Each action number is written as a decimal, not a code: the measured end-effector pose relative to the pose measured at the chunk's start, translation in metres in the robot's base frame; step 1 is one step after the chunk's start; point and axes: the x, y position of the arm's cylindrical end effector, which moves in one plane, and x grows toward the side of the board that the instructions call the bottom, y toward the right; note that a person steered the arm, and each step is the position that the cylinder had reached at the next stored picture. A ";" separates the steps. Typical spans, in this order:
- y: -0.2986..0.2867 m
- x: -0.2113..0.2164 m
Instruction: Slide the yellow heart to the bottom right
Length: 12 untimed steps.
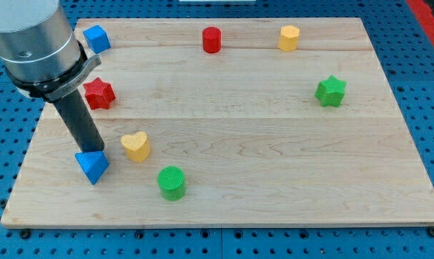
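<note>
The yellow heart (pixel 136 146) lies on the wooden board (pixel 274 144) at the lower left. My tip (pixel 95 150) is just left of the heart, a short gap away, and right above a blue triangular block (pixel 92 166). The rod rises up and to the left toward the arm's grey body (pixel 33 39).
A green cylinder (pixel 172 183) lies below and right of the heart. A red star (pixel 98 93) and a blue block (pixel 96 38) are at the left. A red cylinder (pixel 212 39) and a yellow hexagon (pixel 289 37) are at the top. A green star (pixel 331 91) is at the right.
</note>
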 end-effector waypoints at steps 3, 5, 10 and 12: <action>0.000 0.041; 0.017 -0.011; 0.223 0.042; 0.296 0.057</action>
